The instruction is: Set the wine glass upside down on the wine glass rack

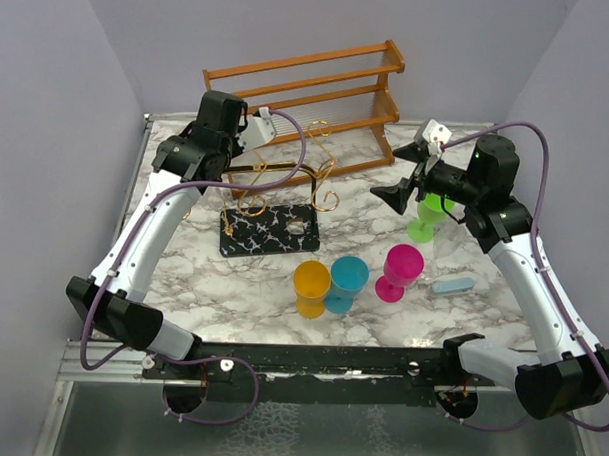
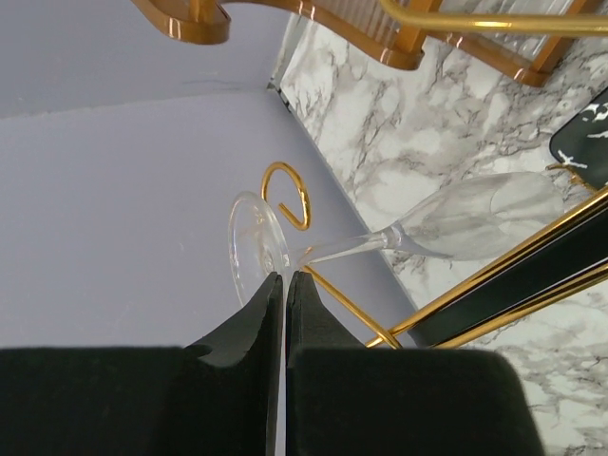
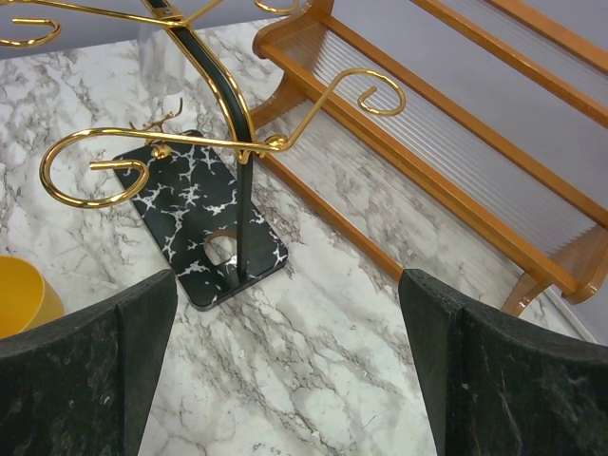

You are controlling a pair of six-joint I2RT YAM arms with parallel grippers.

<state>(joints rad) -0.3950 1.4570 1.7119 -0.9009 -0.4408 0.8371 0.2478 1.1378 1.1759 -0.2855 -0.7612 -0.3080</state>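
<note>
wine glass lying along wine glass rack gold rail, foot at tips of left gripper, fingers pressed together, bowl toward rack base, glass clear only in left wrist view, right gripper fingers wide, facing rack

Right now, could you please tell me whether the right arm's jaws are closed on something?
No, the right gripper has its jaws wide apart and empty, with the wine glass rack standing beyond them.

Gold wire rack w/ blk, white-veined base; clear glass
</note>
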